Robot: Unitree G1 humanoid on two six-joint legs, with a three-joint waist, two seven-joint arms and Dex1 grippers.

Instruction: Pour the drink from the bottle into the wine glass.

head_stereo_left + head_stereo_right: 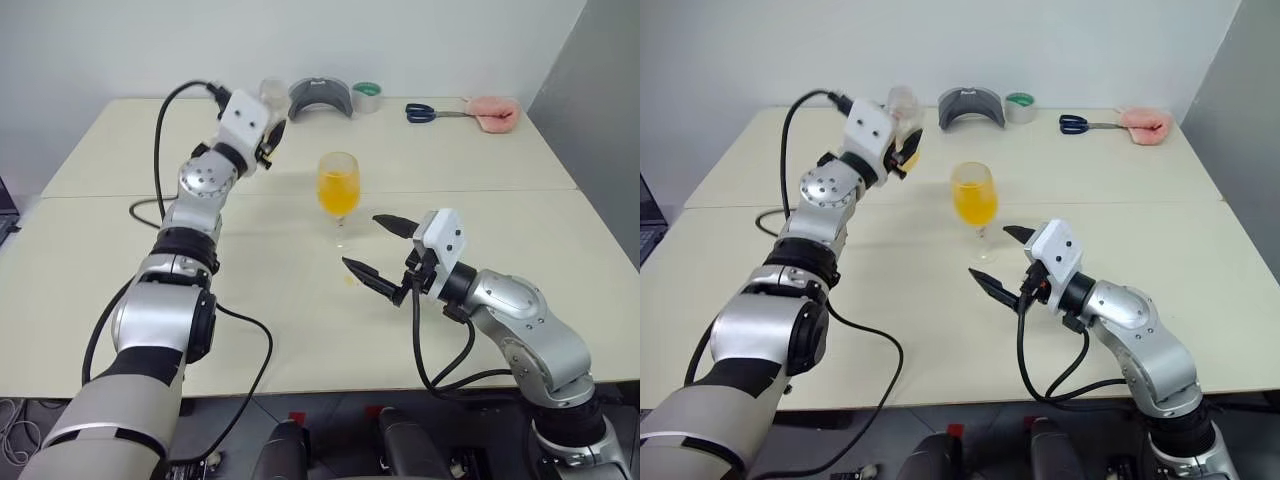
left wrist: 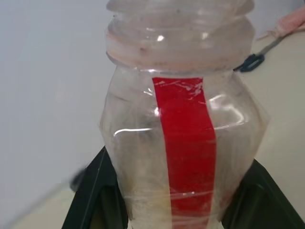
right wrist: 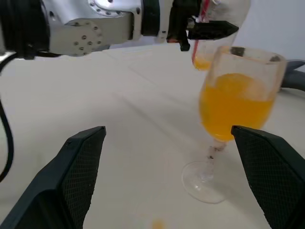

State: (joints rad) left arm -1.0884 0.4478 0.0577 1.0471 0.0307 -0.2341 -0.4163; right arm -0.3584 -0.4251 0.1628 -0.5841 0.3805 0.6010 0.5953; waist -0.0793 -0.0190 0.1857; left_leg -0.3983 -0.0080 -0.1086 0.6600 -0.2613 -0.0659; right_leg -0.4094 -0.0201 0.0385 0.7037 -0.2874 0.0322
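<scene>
Both arms: silver-grey metal segments with black joint bands, round screw-dotted caps. White box housings at each wrist. Black cables loop loosely along both forearms. Fingers black, tapered, textured inner pads.

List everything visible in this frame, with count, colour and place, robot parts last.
Wine glass: one, clear, holding orange drink, standing mid-table.
Bottle: one, clear with a red strip, uncapped, almost empty, held up left of the glass.
Orange drops: a small spill on the table in front of the glass.
Scissors: one pair, blue handles, far edge.
Tape roll: one, green and white, far edge.
Grey curved object: one, beside the tape.
Pink object: one, far right corner.
Table: cream.
Left gripper: jaws shut on the bottle.
Right gripper: jaws open, just short of the glass.
</scene>
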